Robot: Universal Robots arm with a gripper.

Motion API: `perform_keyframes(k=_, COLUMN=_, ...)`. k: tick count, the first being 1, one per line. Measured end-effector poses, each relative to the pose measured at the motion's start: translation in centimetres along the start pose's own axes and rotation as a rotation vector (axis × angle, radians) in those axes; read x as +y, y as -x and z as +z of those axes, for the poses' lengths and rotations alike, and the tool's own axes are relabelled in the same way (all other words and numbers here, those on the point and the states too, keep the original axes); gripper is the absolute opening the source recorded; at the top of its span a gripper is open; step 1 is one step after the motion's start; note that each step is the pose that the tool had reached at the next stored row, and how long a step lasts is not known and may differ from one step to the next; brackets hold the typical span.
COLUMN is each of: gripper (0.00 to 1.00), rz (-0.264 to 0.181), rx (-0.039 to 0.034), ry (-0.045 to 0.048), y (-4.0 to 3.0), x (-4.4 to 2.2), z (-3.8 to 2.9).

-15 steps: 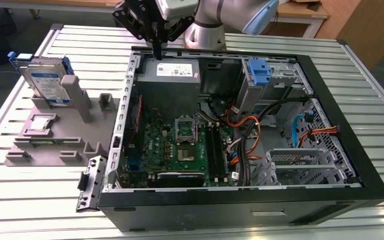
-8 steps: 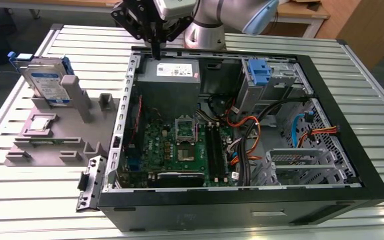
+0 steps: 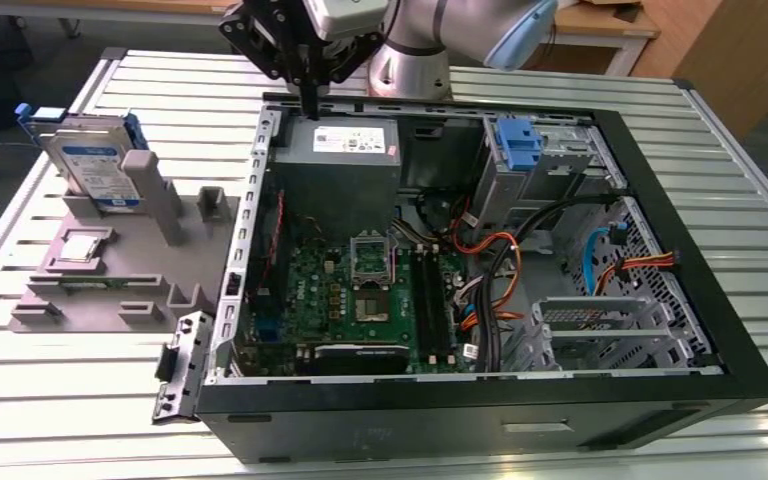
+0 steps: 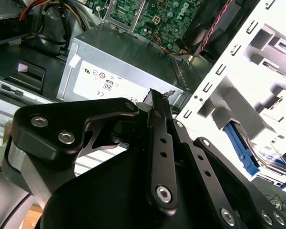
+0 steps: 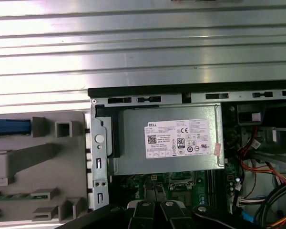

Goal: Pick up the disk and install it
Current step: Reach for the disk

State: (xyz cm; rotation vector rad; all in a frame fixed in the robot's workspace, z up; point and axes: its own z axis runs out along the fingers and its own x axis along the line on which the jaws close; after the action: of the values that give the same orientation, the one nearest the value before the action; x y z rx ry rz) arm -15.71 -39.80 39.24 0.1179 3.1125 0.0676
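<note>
The disk (image 3: 96, 163) stands upright on its edge in a slot of a grey fixture (image 3: 117, 285), at the exterior view's left, beside the open computer case (image 3: 704, 330). It is silver with a white-and-blue label and blue rails. My gripper (image 3: 311, 106) hangs over the case's back left corner, just above the power supply (image 3: 344, 142), well apart from the disk. Its fingers point down, pressed together, with nothing between them. In the second wrist view the shut gripper (image 4: 156, 97) is in front of the power supply (image 4: 119, 76), and the disk's blue rail (image 4: 239, 143) lies off to one side.
A small square chip (image 3: 80, 247) rests on the fixture. Inside the case are the motherboard (image 3: 357, 290), orange and black cables (image 3: 491, 270), a grey cage with a blue latch (image 3: 518, 145) and a metal drive cage (image 3: 598, 325). A slatted metal table (image 3: 77, 390) carries everything.
</note>
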Motion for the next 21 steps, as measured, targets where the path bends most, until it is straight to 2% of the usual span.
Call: perform_keyframes(k=21, gripper=0.1, rz=0.0, rx=0.0, ry=0.0, y=-0.42, x=-0.03, z=0.01)
